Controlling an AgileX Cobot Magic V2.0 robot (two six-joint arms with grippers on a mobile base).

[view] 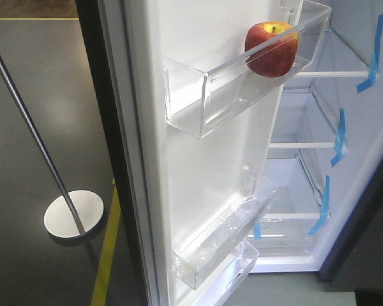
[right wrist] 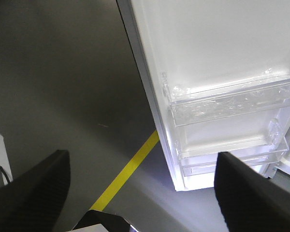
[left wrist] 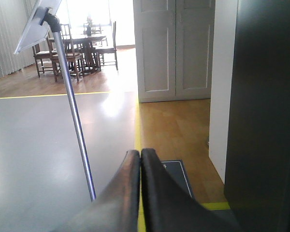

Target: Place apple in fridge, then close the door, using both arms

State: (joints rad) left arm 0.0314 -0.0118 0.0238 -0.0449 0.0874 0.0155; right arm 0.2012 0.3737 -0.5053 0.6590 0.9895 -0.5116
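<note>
The red apple (view: 272,49) with a yellow top sits in the upper clear bin (view: 242,76) of the open door (view: 198,166). Behind it the fridge (view: 306,127) shows a white inside with clear shelves and blue tape strips. Only a dark bit of an arm shows in the front view, at the bottom right corner. In the left wrist view my left gripper (left wrist: 139,153) is shut on nothing, pointing along the floor with the fridge's dark side (left wrist: 266,111) to its right. In the right wrist view my right gripper (right wrist: 142,159) is wide open over the floor, its right finger (right wrist: 246,188) below the door's lower bins (right wrist: 232,101).
A thin metal pole (view: 32,127) on a round base (view: 73,213) stands left of the door and carries a tilted pale plate (left wrist: 36,21). Yellow floor tape (view: 107,255) runs past the door's foot. A pale grey cabinet (left wrist: 174,48) and a dining table with chairs (left wrist: 82,46) stand far off.
</note>
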